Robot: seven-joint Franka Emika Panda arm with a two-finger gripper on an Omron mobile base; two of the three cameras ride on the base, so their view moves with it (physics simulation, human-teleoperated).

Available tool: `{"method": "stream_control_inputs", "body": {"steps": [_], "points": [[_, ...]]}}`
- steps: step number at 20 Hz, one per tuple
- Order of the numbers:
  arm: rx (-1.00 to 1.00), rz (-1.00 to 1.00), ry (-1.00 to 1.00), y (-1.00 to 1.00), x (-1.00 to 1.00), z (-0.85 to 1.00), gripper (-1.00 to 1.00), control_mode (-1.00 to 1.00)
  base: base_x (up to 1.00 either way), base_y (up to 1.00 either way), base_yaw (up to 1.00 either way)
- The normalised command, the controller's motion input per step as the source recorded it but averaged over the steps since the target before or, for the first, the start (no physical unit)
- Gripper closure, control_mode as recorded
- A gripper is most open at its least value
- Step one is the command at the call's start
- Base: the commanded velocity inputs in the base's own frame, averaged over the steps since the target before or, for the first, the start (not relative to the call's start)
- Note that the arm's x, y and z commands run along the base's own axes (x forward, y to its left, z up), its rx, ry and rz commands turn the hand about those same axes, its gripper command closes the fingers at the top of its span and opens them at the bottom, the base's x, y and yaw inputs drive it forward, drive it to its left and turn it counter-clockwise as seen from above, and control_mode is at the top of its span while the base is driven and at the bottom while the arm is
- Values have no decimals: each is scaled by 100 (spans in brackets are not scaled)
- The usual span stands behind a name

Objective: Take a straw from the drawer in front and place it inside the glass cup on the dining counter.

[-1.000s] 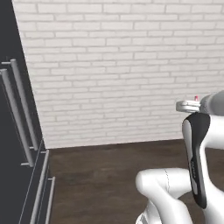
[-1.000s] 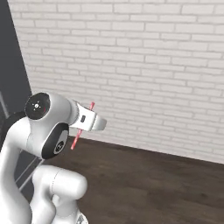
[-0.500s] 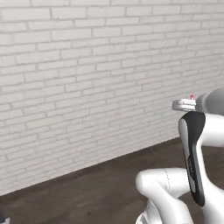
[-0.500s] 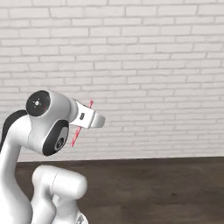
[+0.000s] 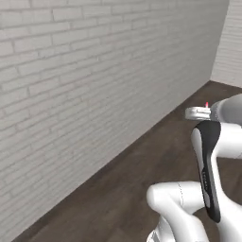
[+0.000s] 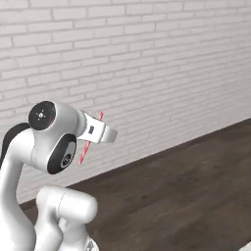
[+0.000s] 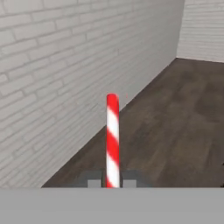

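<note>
**Straw pinched in the hand, brick wall and dark floor ahead**

The straw (image 7: 112, 140), thin with red and white stripes, stands straight up from between the two dark fingertips (image 7: 93, 182) in the hand view, its rounded red end uppermost against the brick wall beyond. The hand (image 7: 112, 183) is pressed together on it, pinching it near the middle. From the right base view the straw (image 6: 87, 145) shows as a slanted red-and-white sliver passing behind the pale hand (image 6: 100, 133) at the end of the white arm (image 6: 51, 139), one end poking above it and the other below. From the left base view a small red tip of the straw (image 5: 206, 104) rises just above the hand (image 5: 198, 113), beside the arm's dark-striped link (image 5: 208, 170).

Around this, a white-painted brick wall (image 5: 85, 90) runs along the left and meets a second pale wall (image 7: 203, 28) at a far corner. A dark brown plank floor (image 6: 181, 191) lies below.

No brand, label or writing can be read on anything.
</note>
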Motion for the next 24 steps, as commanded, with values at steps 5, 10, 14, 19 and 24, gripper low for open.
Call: {"method": "stream_control_inputs", "body": {"steps": [5,10,14,19,24], "points": [[0,0,0,0,0,0,100,100,48,0,-71],[0,0,0,0,0,0,100,100,54,4,-69],[0,0,0,0,0,0,100,100,59,23,-67],[0,0,0,0,0,0,100,100,69,50,-63],[0,0,0,0,0,0,100,100,67,66,-63]]}}
